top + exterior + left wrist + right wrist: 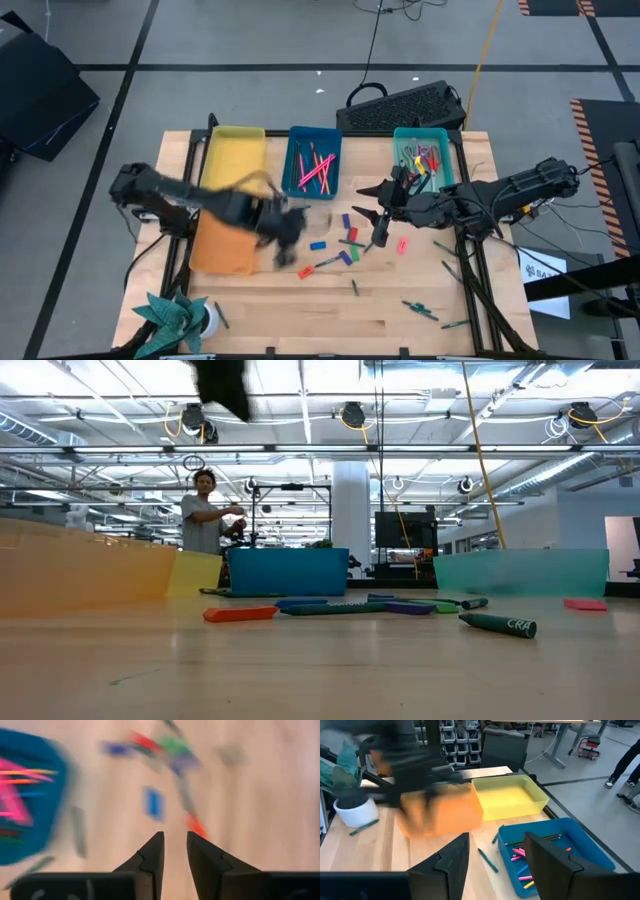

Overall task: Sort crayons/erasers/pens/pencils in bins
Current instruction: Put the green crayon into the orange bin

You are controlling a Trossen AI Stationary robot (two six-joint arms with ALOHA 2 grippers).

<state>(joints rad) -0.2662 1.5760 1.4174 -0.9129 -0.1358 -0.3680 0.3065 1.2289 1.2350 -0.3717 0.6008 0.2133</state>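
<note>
Erasers (318,244) scattered mid-desk (300,320) among loose sticks, in front of the blue bin (312,160) and teal bin (422,155). Left hand (290,235) blurred above them beside the orange bin (222,248), fingers narrowly parted, empty. Right hand (381,232) just beside, half open, empty.

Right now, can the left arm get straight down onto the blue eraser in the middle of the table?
Probably yes. The left gripper hangs open and empty just short of the blue eraser, which lies flat on bare wood, apart from the other pieces. Nothing sits between them; the right gripper is off to the side.
</note>
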